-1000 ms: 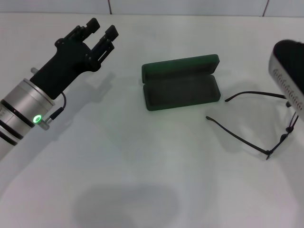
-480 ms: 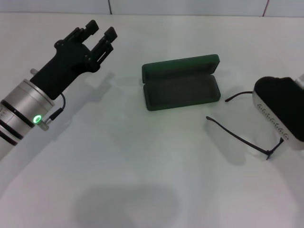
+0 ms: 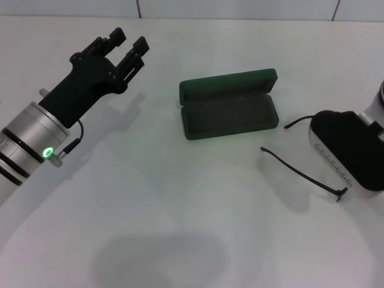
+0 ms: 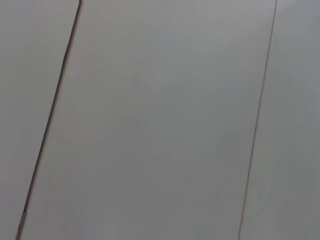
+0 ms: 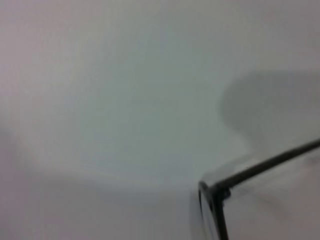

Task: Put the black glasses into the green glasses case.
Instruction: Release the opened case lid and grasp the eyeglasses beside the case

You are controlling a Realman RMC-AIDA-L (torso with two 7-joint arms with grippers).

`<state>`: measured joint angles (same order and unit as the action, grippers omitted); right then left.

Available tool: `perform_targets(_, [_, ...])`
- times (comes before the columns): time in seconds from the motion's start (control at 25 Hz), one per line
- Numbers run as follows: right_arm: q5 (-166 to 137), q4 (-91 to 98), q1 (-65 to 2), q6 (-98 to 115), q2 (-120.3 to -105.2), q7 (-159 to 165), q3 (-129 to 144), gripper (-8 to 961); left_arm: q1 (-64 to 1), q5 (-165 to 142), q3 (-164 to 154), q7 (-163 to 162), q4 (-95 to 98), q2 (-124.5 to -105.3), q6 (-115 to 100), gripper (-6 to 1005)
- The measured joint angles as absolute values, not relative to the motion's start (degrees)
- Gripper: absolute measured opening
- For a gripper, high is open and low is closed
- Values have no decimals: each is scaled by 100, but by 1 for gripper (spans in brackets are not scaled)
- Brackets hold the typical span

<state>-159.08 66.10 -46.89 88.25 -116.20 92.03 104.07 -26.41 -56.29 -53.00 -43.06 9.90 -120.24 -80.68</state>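
The green glasses case (image 3: 230,105) lies open at the middle of the white table, lid raised at the back, dark lining showing. The black glasses (image 3: 300,172) lie to its right with temple arms pointing toward the case; their front is mostly hidden under my right arm's wrist housing (image 3: 343,150). The right wrist view shows a frame corner and one temple arm (image 5: 235,182) very close. My left gripper (image 3: 125,47) hovers at the far left with its fingers apart, away from both things.
A tiled wall edge runs along the back of the table. The left wrist view shows only plain pale panels with thin seams (image 4: 257,120).
My right arm has come down and moved left over the glasses, now covering their front. The left arm has barely moved.
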Motion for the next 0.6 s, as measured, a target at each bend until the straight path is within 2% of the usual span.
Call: perform_targets(0.6, [-15928,6767,-4694,8999,-11617,9565,10414,415,-2682,-5641,-5294,-4354,931,-12021,-8032,551])
